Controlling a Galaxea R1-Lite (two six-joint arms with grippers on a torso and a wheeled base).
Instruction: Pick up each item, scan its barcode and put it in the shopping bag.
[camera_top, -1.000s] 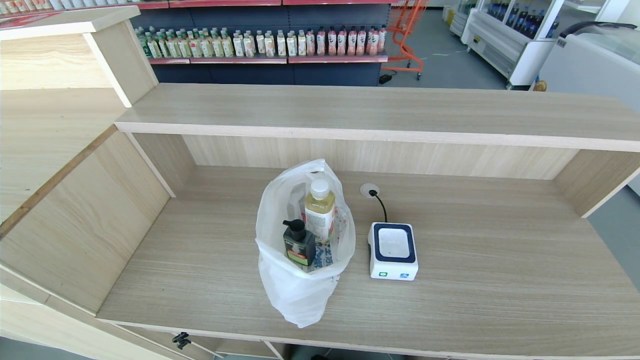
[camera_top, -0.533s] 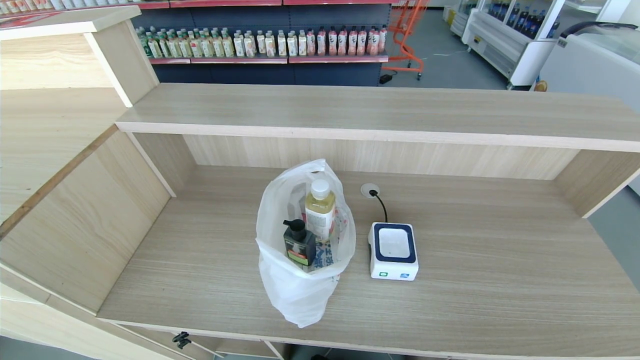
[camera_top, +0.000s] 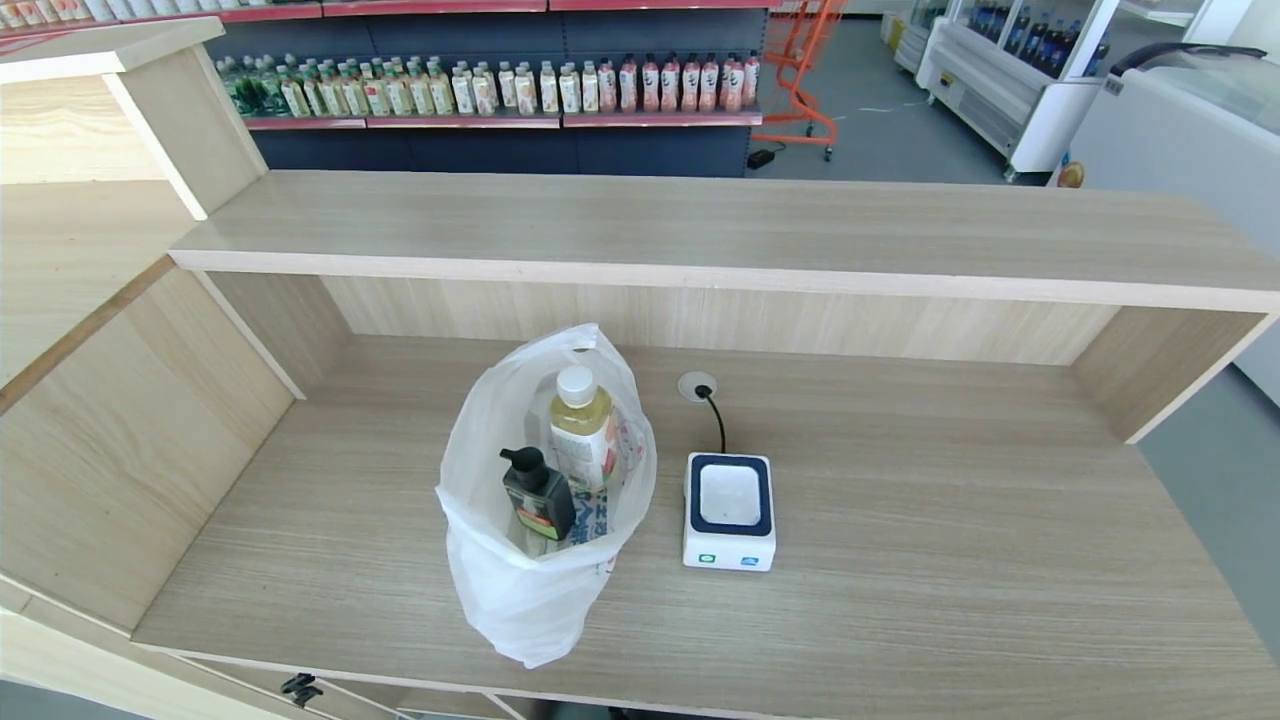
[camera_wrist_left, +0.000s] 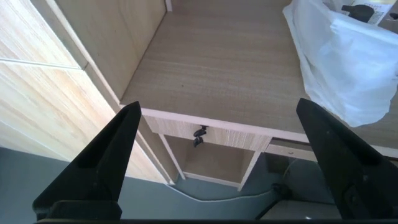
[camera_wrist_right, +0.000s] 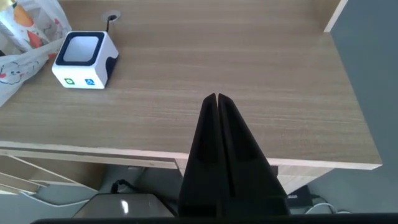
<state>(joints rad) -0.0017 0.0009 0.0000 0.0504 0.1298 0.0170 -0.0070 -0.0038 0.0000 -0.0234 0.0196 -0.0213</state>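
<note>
A white plastic shopping bag (camera_top: 520, 590) stands open on the wooden counter (camera_top: 950, 520). Inside it are a yellow drink bottle (camera_top: 581, 430) with a white cap, a dark pump bottle (camera_top: 538, 494) and a flat printed packet. A white barcode scanner (camera_top: 729, 511) with a dark-framed window sits just right of the bag, also in the right wrist view (camera_wrist_right: 85, 58). My left gripper (camera_wrist_left: 217, 162) is open, above and in front of the counter's front edge, with the bag (camera_wrist_left: 348, 68) off to one side. My right gripper (camera_wrist_right: 217, 106) is shut, held off the counter's front edge with nothing in it.
A raised ledge (camera_top: 700, 230) runs along the counter's back, with side panels at both ends. The scanner's cable runs to a grommet (camera_top: 697, 386). Store shelves of bottles (camera_top: 480, 90) and freezers (camera_top: 1100, 90) stand beyond.
The whole head view has shifted, so bag and scanner sit further left in the picture; the camera moved. The things on the counter have not moved.
</note>
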